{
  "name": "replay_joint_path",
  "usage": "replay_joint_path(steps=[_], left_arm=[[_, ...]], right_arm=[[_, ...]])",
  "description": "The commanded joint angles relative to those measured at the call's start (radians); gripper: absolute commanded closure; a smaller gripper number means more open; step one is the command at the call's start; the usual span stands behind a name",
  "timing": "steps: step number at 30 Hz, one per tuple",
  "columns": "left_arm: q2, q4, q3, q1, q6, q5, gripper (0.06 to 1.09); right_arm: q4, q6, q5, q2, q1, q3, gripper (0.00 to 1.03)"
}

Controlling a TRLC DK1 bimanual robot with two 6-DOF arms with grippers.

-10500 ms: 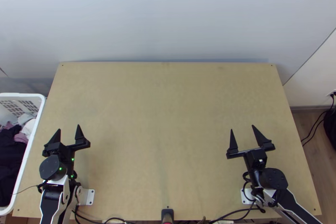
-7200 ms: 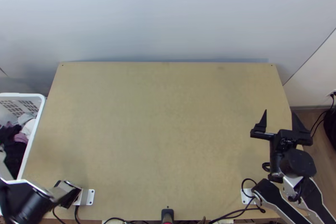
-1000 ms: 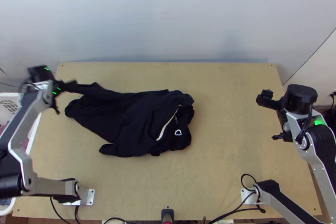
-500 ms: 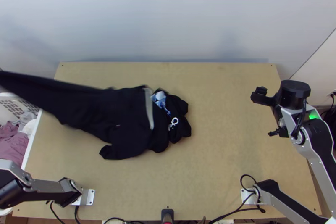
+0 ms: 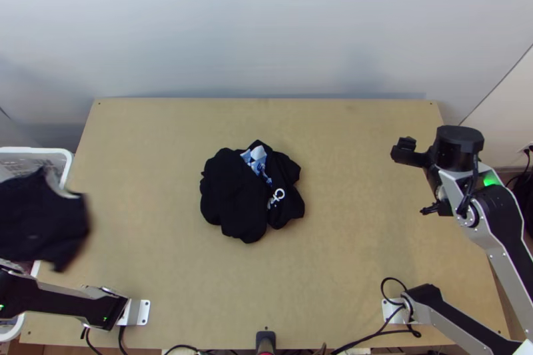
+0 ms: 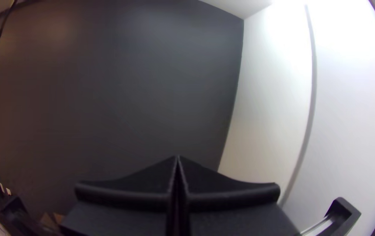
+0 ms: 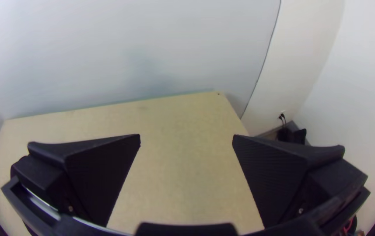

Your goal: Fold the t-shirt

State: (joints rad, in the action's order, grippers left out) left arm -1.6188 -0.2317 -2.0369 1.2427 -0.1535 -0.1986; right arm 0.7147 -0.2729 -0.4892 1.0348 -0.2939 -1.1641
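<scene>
Logged wooden table (image 5: 346, 255), laundry basket (image 5: 33, 150) beside, blurred black garment (image 5: 40, 218) over it, black T-shirt (image 5: 233, 195) (presumed) bunched mid-table. Found right gripper (image 7: 186, 136) spread, left gripper (image 6: 177, 157) pressed together. Might skew fold by pinching several bunched layers at once.

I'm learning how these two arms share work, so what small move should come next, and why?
Probably bring the right gripper to the printed side of the bunched black cloth on the table. That cloth likely needs spreading before folding, and this gripper is open with nothing between its fingers, while another dark cloth shows over the basket.
</scene>
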Motion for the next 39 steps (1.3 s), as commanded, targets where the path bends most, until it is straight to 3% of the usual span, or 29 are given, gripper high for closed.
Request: replay_joint_path(steps=[1, 5, 8, 12, 14, 18, 19, 20, 31, 39], left_arm=[[-0.055, 0.022, -0.045, 0.106, 0.023, -0.028, 1.05], [0.033, -0.132, 0.063, 0.052, -0.021, 0.031, 1.04], [0.174, -0.126, 0.284, -0.028, -0.027, 0.093, 1.04], [0.373, -0.110, 0.572, -0.187, -0.021, 0.105, 1.00], [0.461, -0.100, 0.696, -0.270, -0.014, 0.105, 0.81], [0.609, -0.129, 0.911, -0.459, -0.015, 0.103, 0.25], [0.629, -0.159, 0.939, -0.500, -0.023, 0.103, 0.15], [0.639, -0.204, 0.951, -0.537, -0.041, 0.103, 0.11], [0.657, -0.452, 0.994, -0.859, -0.164, 0.116, 0.11], [0.468, -0.528, 0.877, -1.230, -0.267, 0.120, 0.11]], right_arm=[[0.000, -0.002, 0.000, 0.002, -0.019, 0.003, 0.05], [0.002, -0.002, 0.000, -0.007, -0.021, 0.006, 0.04], [0.005, 0.000, 0.000, -0.022, -0.022, 0.009, 0.04], [0.008, 0.000, 0.000, -0.042, -0.022, 0.021, 0.04], [0.009, 0.000, 0.000, -0.048, -0.022, 0.024, 0.04], [0.022, 0.003, 0.000, -0.053, -0.034, 0.018, 0.04], [0.031, 0.003, 0.001, -0.053, -0.037, 0.015, 0.04], [0.037, 0.004, 0.006, -0.053, -0.042, 0.014, 0.04], [0.060, -0.006, 0.017, -0.061, -0.047, 0.023, 0.04], [0.060, -0.020, 0.064, -0.032, -0.096, 0.023, 0.04]])
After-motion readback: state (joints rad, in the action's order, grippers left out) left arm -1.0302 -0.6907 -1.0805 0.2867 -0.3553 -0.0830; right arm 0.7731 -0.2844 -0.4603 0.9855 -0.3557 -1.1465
